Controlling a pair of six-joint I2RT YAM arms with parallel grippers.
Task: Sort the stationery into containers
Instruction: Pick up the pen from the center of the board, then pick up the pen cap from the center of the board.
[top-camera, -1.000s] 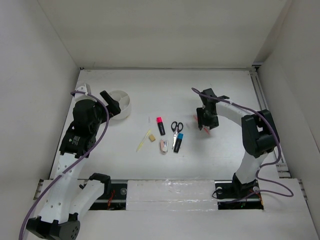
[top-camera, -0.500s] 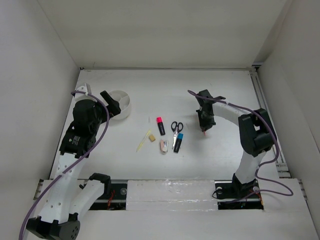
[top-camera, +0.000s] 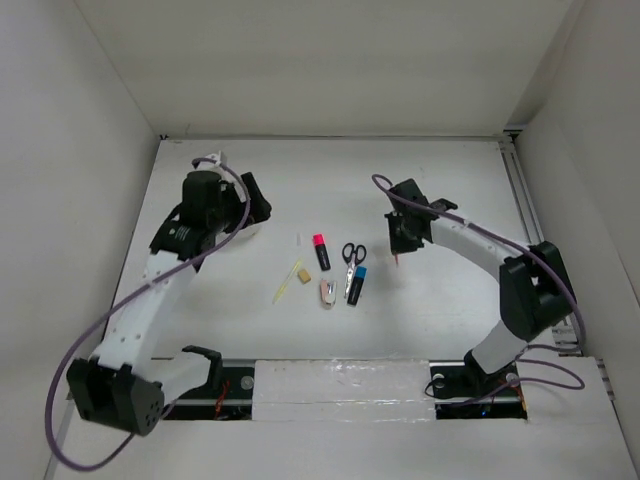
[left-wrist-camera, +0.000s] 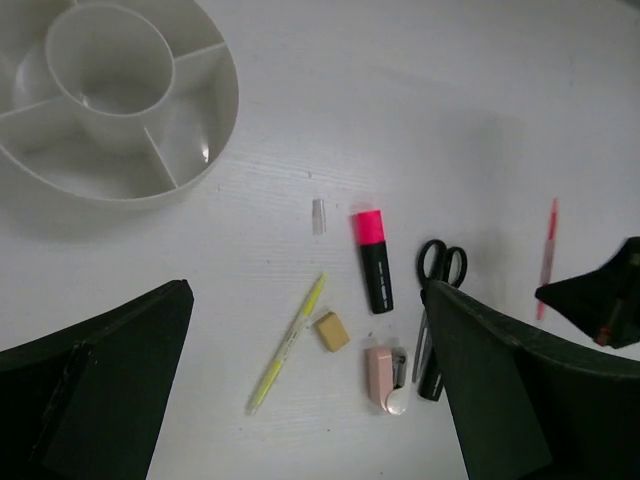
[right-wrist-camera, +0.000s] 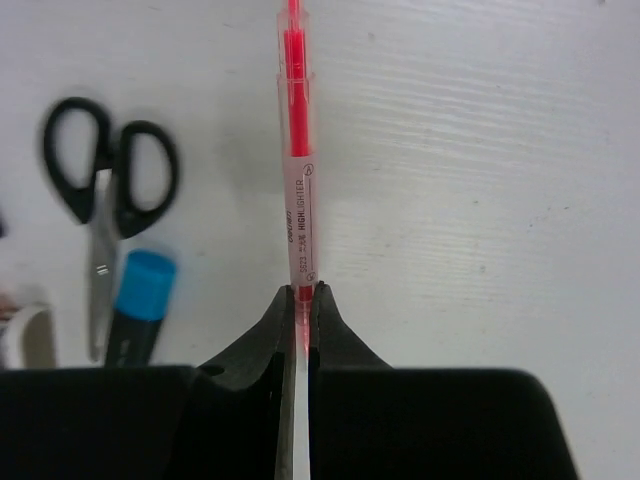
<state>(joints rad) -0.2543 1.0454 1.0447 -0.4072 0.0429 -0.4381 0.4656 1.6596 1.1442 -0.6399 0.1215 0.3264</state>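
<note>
Endwise, pink pen (right-wrist-camera: 297, 190) in right pincer (right-wrist-camera: 298, 292)

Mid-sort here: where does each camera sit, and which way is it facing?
Top: fixed above and behind, looking down on the table; left arm and right arm show.
Left wrist: looking down at the tray; the open left tool frames the bottom corners.
Right wrist: looking along the right tool, shut on the pink pen.
Shared: both wrist views catch the scissors and that pen.
</note>
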